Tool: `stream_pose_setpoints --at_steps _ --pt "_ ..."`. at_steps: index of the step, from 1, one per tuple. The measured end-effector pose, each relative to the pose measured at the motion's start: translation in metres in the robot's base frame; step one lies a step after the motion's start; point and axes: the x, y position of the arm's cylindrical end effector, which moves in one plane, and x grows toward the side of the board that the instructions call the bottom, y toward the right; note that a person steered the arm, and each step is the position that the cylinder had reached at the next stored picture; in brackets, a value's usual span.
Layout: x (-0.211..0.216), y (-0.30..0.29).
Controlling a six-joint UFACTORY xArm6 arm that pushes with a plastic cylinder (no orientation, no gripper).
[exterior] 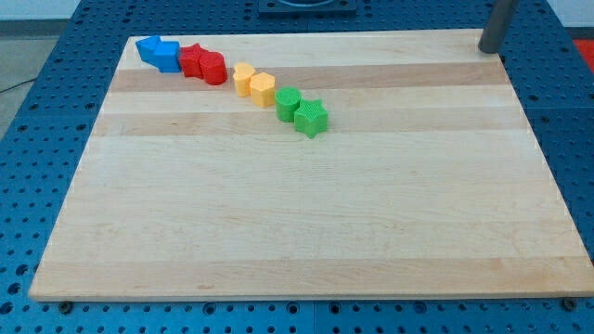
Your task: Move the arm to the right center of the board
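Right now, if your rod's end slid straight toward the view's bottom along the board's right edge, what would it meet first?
Nothing, as far as I can tell. My tip sits at the board's top right corner; every block, the green star nearest, lies far to the view's left.

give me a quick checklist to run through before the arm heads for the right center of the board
1. Tip located: my tip shows at the board's top right corner. ok
2. Tip at goal: it sits at the view's top, not at the right edge's middle. not ok
3. Path down the right edge free of blocks: ok
4. Blocks away from the tip: the blue blocks, red blocks, yellow blocks, green block and green star run in a diagonal line at the view's top left, far off. ok
5. Tip touching the board surface: cannot tell
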Motion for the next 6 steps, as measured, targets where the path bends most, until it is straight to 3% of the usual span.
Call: stream_pose_setpoints --at_steps 2,3,4,5,6 --pt "0.006 0.0" --pt "0.04 0.0" --pt "0.107 -0.012" --pt "0.219 -0.043" --pt "0.238 -0.164"
